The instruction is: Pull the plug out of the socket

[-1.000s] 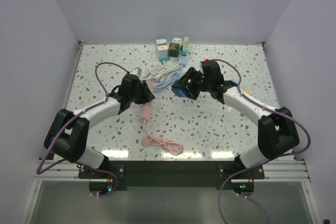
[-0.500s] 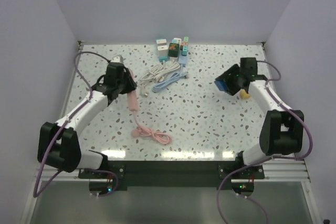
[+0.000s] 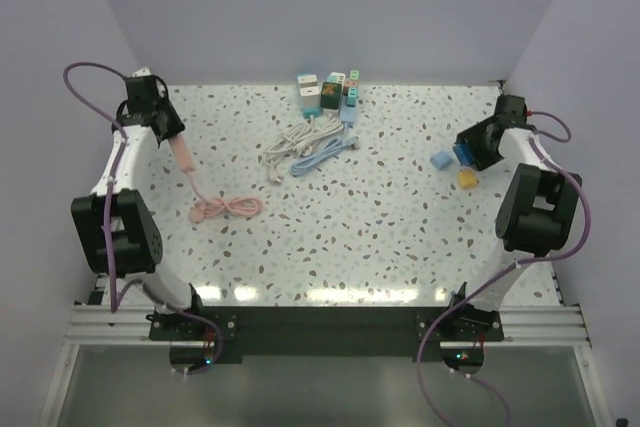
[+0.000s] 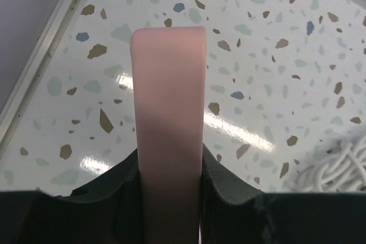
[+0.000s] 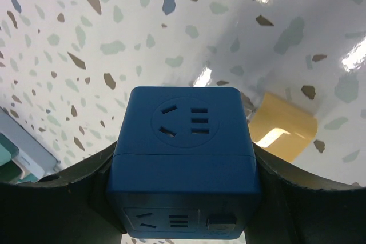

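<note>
My left gripper [image 3: 165, 134] is at the far left edge of the table, shut on the pink plug [image 3: 186, 159]. In the left wrist view the plug [image 4: 168, 101] stands out between the fingers of that gripper [image 4: 170, 171]. Its pink cable trails to a coil [image 3: 227, 208] on the table. My right gripper [image 3: 472, 146] is at the far right, shut on the blue cube socket [image 3: 462, 154]. In the right wrist view the socket [image 5: 183, 141] fills that gripper [image 5: 184, 164], and its round outlet face is bare. Plug and socket are far apart.
White cable [image 3: 292, 137] and blue cable [image 3: 328, 151] lie at the back middle. Several small adapters [image 3: 327, 92] stand by the back wall. A light blue block [image 3: 440, 160] and a yellow block [image 3: 467, 179] lie under the right gripper; the yellow one also shows in the right wrist view [image 5: 284, 132]. Walls stand close on both sides.
Both arms have swung outward from the middle. The left carried the pink plug and its cable to the far left. The right carried the blue socket to the far right.
</note>
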`<state>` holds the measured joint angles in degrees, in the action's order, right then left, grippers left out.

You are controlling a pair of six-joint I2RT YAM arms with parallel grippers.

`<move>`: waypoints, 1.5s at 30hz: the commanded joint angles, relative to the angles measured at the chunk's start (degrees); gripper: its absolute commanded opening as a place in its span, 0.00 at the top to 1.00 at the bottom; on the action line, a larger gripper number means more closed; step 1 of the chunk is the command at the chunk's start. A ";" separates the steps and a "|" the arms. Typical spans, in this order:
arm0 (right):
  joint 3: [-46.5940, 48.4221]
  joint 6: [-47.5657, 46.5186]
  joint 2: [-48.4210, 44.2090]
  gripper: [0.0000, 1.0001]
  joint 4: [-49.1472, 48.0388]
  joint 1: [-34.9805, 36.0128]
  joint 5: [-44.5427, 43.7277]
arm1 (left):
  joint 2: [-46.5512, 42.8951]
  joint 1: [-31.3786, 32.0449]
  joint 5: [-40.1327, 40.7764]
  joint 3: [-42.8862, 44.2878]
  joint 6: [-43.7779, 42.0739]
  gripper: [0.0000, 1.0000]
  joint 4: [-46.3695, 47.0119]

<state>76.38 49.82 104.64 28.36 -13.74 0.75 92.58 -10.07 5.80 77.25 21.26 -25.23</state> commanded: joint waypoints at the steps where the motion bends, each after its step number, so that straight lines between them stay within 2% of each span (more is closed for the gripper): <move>1: 4.30 -0.61 2.23 1.00 0.03 -1.38 -1.81 | 7.16 -1.62 0.00 7.46 -4.90 1.00 0.18; 6: 9.05 -1.04 6.80 1.00 1.34 -1.73 -0.84 | 19.89 -1.98 -1.93 20.55 -7.98 1.00 0.54; 10: 8.44 -0.69 7.33 1.00 -0.06 -1.64 1.71 | 28.70 -1.89 -3.95 32.40 -8.77 1.00 -0.43; 12: 8.00 -1.13 7.51 1.00 -0.67 -1.64 3.29 | 33.18 -1.98 -5.53 35.67 -9.30 1.00 0.01; 14: 7.47 -1.31 7.60 0.96 -0.94 -1.64 3.64 | 36.34 -1.89 -7.28 40.42 -9.48 0.99 0.45; 16: 6.59 -1.39 7.25 0.93 -1.64 -1.56 3.99 | 38.38 -2.06 -9.05 40.09 -8.43 0.86 3.07; 18: 5.89 -1.83 6.89 0.85 -1.90 -1.56 4.43 | 40.91 -2.06 -9.84 40.95 -7.90 0.73 3.17; 19: 5.97 -2.18 6.98 0.82 -1.64 -1.64 4.61 | 41.71 -2.06 -10.11 41.92 -7.90 0.70 3.00; 20: 5.89 -2.45 6.98 0.78 -1.64 -1.56 4.69 | 42.50 -2.06 -10.02 42.19 -7.64 0.61 3.00; 22: 5.01 -2.54 6.81 0.72 -2.52 -1.64 5.66 | 43.74 -2.06 -9.06 43.67 -7.19 0.52 2.47; 23: 4.75 -2.54 6.63 0.68 -3.48 -1.64 5.75 | 43.40 -2.06 -8.79 43.86 -6.41 0.44 2.64; 24: 4.57 -2.45 6.72 0.65 -3.66 -1.64 6.10 | 43.39 -1.98 -8.01 44.38 -5.71 0.41 2.21; 30: 4.39 -2.89 5.93 0.51 -3.75 -1.64 6.54 | 41.90 -2.06 -5.98 45.27 -4.12 0.30 0.89; 31: 4.22 -2.89 5.40 0.43 -3.92 -1.56 6.37 | 41.72 -2.06 -5.98 45.01 -4.03 0.28 0.28; 32: 4.13 -3.15 4.96 0.39 -4.01 -1.64 5.84 | 41.55 -2.06 -5.98 45.00 -3.68 0.21 -0.16; 34: 4.83 -3.15 3.48 0.29 -4.10 -1.56 5.58 | 40.85 -2.15 -5.98 45.18 -3.24 0.15 -1.65; 36: 5.97 -3.41 2.68 0.24 -3.06 -1.64 4.79 | 38.57 -2.15 -5.98 45.00 -2.54 0.09 -2.36; 39: 9.39 -3.68 1.18 0.16 1.93 -1.64 1.21 | 32.42 -2.06 -8.52 41.76 -1.04 0.04 -2.28; 41: 12.56 -4.29 0.48 0.11 5.63 -1.56 -0.57 | 26.21 -1.80 -10.45 35.80 0.18 0.02 -0.17; 43: 13.79 -5.08 -0.48 0.09 10.04 -1.56 -2.77 | 22.41 -1.28 -12.83 29.92 1.15 0.01 1.06; 45: 12.14 -5.09 -3.73 0.09 9.18 -1.56 -2.78 | 16.87 -0.57 -16.15 25.25 2.91 0.01 1.94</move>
<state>87.20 46.00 107.42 33.39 -15.40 1.17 119.22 -11.49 -4.78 106.83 20.95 -26.63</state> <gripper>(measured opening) 0.906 0.987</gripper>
